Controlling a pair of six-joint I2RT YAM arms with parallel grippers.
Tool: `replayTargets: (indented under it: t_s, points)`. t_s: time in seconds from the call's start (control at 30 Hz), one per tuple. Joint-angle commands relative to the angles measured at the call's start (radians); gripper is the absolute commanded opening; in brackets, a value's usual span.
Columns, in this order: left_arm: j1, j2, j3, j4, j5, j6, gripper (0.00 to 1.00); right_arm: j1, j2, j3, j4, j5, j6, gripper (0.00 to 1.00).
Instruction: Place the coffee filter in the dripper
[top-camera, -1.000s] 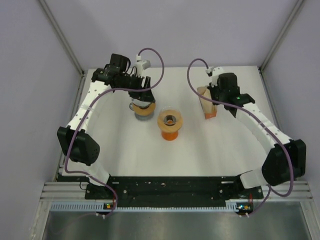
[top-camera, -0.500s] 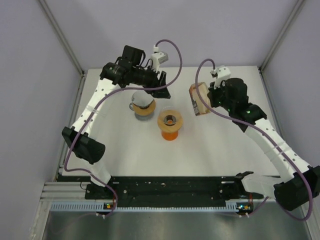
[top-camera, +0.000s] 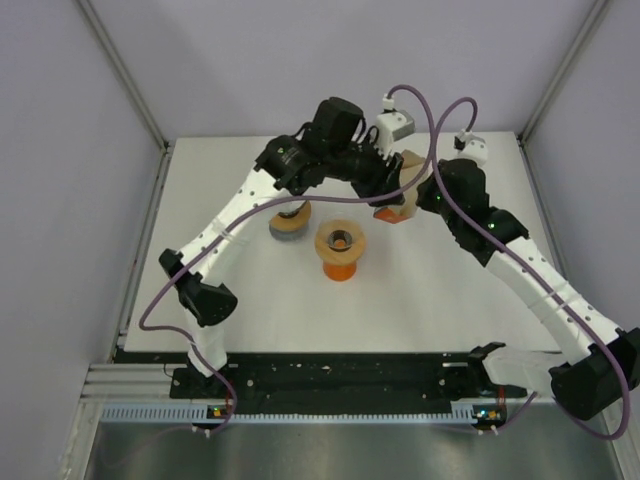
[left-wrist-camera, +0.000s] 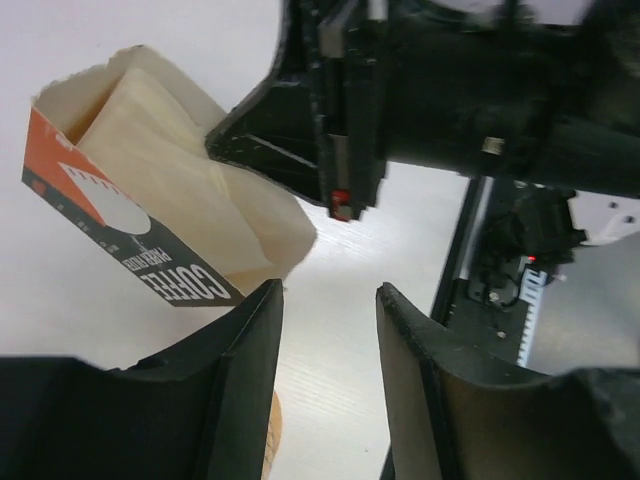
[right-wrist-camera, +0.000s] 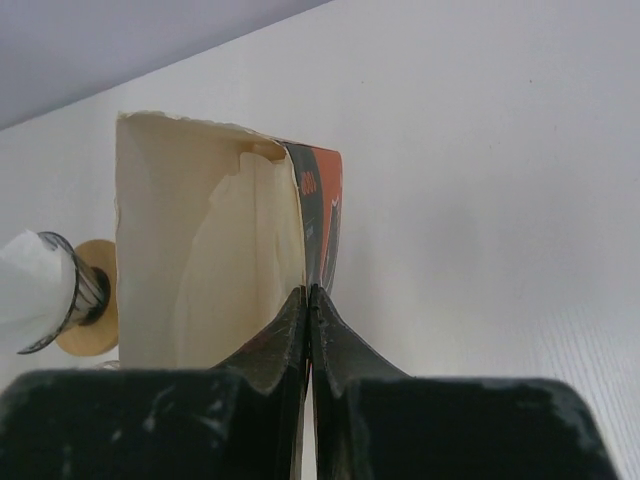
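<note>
The orange dripper stands at the table's middle. The coffee filter box is orange and black with an open top, and it is held tilted behind and right of the dripper. My right gripper is shut on the box's side wall. Cream paper filters sit inside the box. My left gripper is open and empty right at the box's open mouth. In the left wrist view the filters stick out of the box just beyond my left gripper.
A grey cup on a cork base stands left of the dripper, and it also shows in the right wrist view. Both arms meet above the back of the table. Grey walls close in the sides.
My left arm has swung from over the grey cup rightward to the filter box. My right arm has lifted the box.
</note>
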Motion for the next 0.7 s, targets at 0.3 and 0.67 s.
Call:
replayTargets:
  t_s: [0.3, 0.67]
  points:
    - [-0.121, 0.104, -0.021, 0.126, -0.414, 0.155, 0.43, 0.021, -0.054, -0.015, 0.024, 0.051, 0.095, 0.0]
    - [-0.175, 0.106, 0.06, 0.093, -0.328, 0.209, 0.41, 0.029, -0.051, -0.019, 0.035, 0.069, 0.105, 0.0]
